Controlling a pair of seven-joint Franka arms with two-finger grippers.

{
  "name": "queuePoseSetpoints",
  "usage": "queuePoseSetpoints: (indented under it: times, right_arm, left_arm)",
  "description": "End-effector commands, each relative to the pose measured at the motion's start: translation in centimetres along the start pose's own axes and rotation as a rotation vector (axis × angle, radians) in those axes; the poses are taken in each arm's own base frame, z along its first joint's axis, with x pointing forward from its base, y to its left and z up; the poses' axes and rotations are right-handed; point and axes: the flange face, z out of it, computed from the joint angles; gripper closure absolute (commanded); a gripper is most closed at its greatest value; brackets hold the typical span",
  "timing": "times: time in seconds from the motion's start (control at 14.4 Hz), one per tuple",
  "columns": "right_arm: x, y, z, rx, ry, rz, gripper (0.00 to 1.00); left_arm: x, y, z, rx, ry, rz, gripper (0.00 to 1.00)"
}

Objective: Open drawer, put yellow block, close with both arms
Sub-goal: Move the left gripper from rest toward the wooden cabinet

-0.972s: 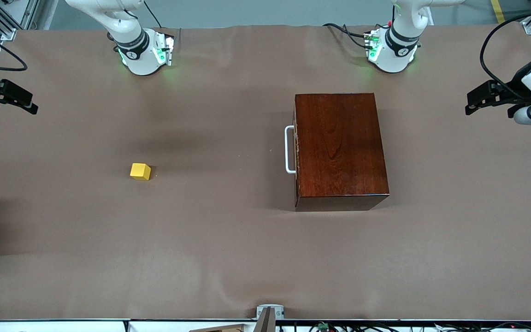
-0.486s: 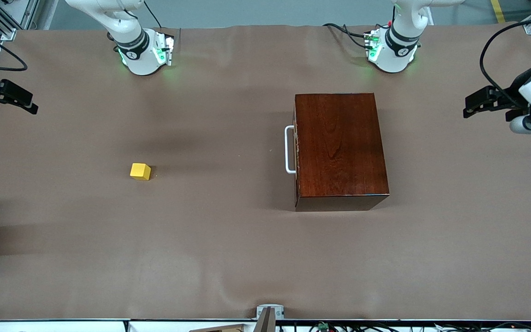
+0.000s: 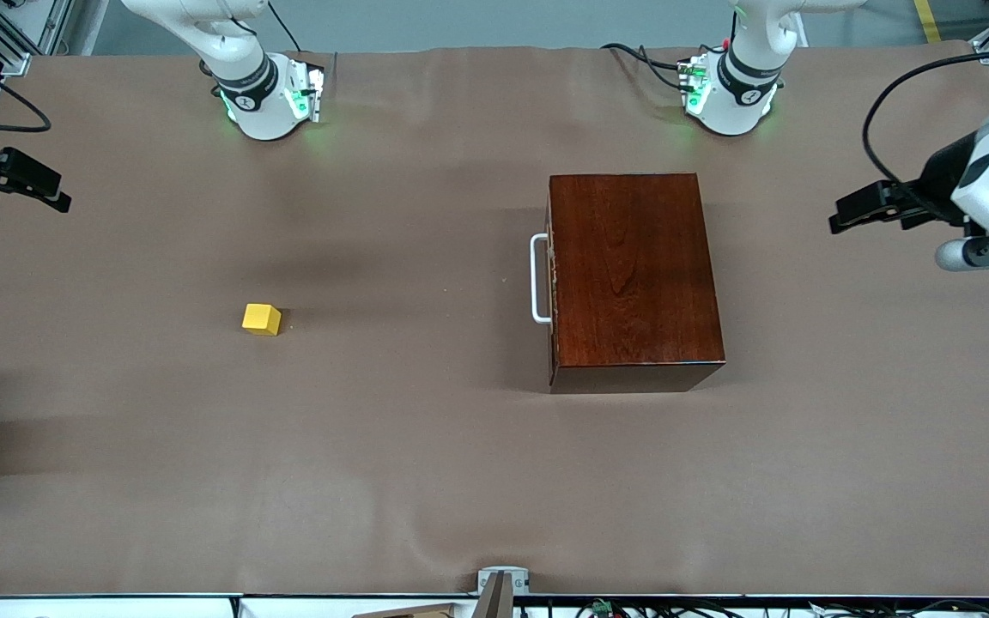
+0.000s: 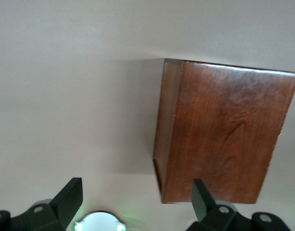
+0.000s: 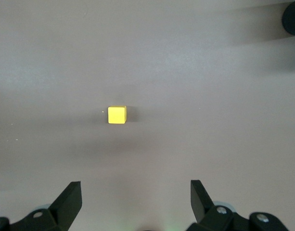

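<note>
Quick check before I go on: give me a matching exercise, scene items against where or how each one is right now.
Things:
1. yellow block
2. drawer
3. left gripper
4. right gripper

States:
A. shut, white handle facing the block
B. open, in the air at the right arm's end of the table
C. lying free on the table cover
D. open, in the air beside the wooden box

Pairs: 1-C, 2-A, 3-D, 4-B
</note>
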Motion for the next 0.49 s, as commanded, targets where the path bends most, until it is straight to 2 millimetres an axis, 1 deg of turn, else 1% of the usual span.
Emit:
queuePoseSetpoints:
  times: [0.0,0.07,0.14,0.21,0.28,0.35,0.42]
  right_arm:
    - [-0.2,0.2,-0.3,-0.002,0.0,-0.007,0.0]
    - [-0.2,0.3,-0.3,-0.002,0.0,-0.005,0.0]
    - [-0.2,0.2,-0.3,-0.002,-0.002,-0.007,0.0]
    - [-0.2,0.2,-0.3,-0.002,0.0,-0.007,0.0]
    - [-0.2,0.2,-0.3,-0.002,0.0,-0.007,0.0]
    - [-0.2,0.2,-0.3,-0.002,0.0,-0.007,0.0]
    - [-0.2,0.3,-0.3,-0.002,0.0,-0.004,0.0]
  left_arm:
    - [0.1,4.3,0.7,-0.011,0.002,-0.036,0.0]
    - [0.4,5.5,1.4,-0.01,0.001,-0.047,0.0]
    - [0.4,7.3,2.2,-0.01,0.006,-0.055,0.0]
    - [0.4,8.8,2.5,-0.015,0.023,-0.07,0.0]
    - [0.5,10.1,3.3,-0.019,0.028,-0.098,0.0]
    - [0.5,11.9,4.0,-0.025,0.041,-0.13,0.0]
    - [0.7,13.2,4.4,-0.041,0.068,-0.162,0.0]
